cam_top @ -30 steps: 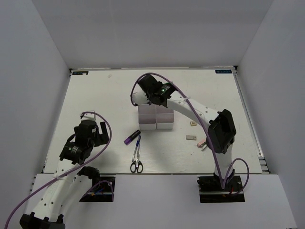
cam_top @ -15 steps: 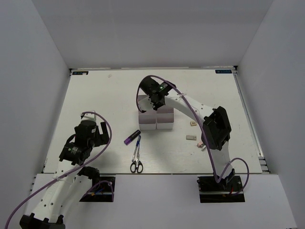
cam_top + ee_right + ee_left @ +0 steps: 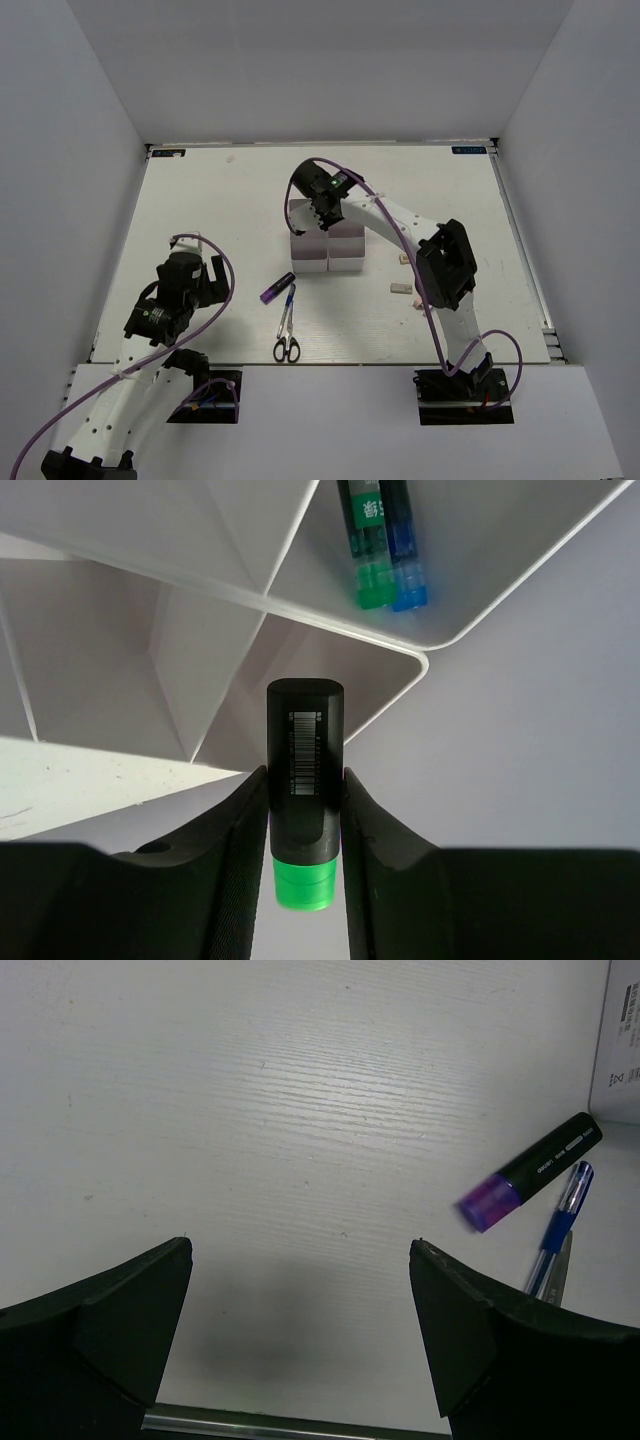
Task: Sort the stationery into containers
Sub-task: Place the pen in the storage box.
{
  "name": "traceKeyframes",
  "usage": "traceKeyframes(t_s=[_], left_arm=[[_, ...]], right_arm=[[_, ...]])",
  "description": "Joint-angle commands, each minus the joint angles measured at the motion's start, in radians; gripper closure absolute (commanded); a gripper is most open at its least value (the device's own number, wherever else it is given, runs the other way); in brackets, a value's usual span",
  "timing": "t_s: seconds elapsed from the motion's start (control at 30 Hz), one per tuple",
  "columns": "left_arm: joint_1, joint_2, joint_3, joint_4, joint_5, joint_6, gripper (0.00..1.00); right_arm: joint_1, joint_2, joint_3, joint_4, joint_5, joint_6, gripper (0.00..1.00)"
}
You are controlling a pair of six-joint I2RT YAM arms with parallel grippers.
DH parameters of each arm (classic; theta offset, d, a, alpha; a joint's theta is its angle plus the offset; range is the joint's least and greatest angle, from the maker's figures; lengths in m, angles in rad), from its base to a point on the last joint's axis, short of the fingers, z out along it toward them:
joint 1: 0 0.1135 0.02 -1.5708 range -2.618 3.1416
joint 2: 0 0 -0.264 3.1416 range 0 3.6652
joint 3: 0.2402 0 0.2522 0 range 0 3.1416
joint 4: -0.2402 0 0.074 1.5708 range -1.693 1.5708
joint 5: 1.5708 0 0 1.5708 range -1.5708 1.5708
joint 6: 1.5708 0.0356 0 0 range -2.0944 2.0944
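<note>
Far to the left of the bin block (image 3: pixel 311 265), the left gripper (image 3: pixel 299 1250) hangs over the matte, faintly grained tabletop (image 3: pixel 300 1080) with its jaws spread wide and nothing between them. It threatens nothing where it is.

Just off the block's near-left corner lie the purple highlighter (image 3: pixel 530 1172) and the thin blue pen (image 3: pixel 560 1222), with the black-handled scissors (image 3: pixel 286 340) nearer the arm bases. The three lie just beside one another, so a pinch on one would likely drag its neighbour. The pen is slim and round and would probably roll.

Over the block's far-right part, the right gripper (image 3: pixel 305 820) is clamped on the green highlighter (image 3: pixel 305 760), with the black barrel pointing down and the green cap toward the wrist. In the wrist view the barrel's end sits over a rounded compartment corner, not over an open middle. A release from here could land it on the rim and tip it outside. It could also end up propped on end against a wall, since the compartments look barely marker-length. Pushing down might shove the bins, which look light and unfixed.

The bins are thin-walled, smooth, glossy white plastic. One already holds two markers (image 3: pixel 380 540), one green-ended and one blue-ended. The held barrel is matte, a flattened oval with a barcode label.

Right of the block lies a small pale eraser (image 3: pixel 401 288), a flat rectangular piece.
</note>
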Motion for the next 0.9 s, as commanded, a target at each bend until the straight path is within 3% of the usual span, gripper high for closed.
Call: traceKeyframes(t_s=[0.0,0.13,0.5,0.6,0.63,0.67,0.7,0.73,0.77,0.83,0.87], left_arm=[[0.006,-0.001,-0.006,0.019,0.014,0.006,0.00],[0.006,0.002,-0.005,0.019,0.023,0.009,0.00],[0.006,0.008,-0.008,0.023,0.041,0.014,0.00],[0.006,0.019,-0.017,0.056,0.109,0.040,0.18],[0.006,0.029,-0.020,0.084,0.179,0.054,0.41],[0.005,0.051,-0.019,0.097,0.208,0.058,0.58],[0.006,0.080,-0.016,0.108,0.239,0.067,0.82],[0.005,0.104,-0.007,0.132,0.332,0.077,0.90],[0.005,0.184,0.012,0.135,0.371,0.077,0.93],[-0.009,0.245,0.065,0.138,0.465,0.089,0.87],[-0.044,0.344,0.081,0.134,0.465,0.094,0.80]], right_arm=[[-0.011,0.003,0.043,-0.053,-0.025,-0.044,0.72],[-0.008,-0.008,0.046,-0.059,-0.032,-0.027,0.59],[-0.014,-0.029,0.060,-0.060,-0.037,-0.007,0.55],[-0.008,-0.068,0.106,-0.097,-0.061,0.045,0.62],[-0.009,-0.075,0.115,-0.105,-0.083,0.092,0.77],[-0.014,-0.116,0.124,-0.105,-0.090,0.150,0.93],[-0.017,-0.135,0.118,-0.087,-0.129,0.224,1.00],[-0.020,-0.208,0.086,-0.047,-0.164,0.277,1.00],[-0.029,-0.238,0.065,-0.029,-0.205,0.383,1.00],[-0.054,-0.329,-0.067,-0.004,-0.382,0.575,1.00],[-0.066,-0.388,-0.104,-0.002,-0.444,0.688,0.75]])
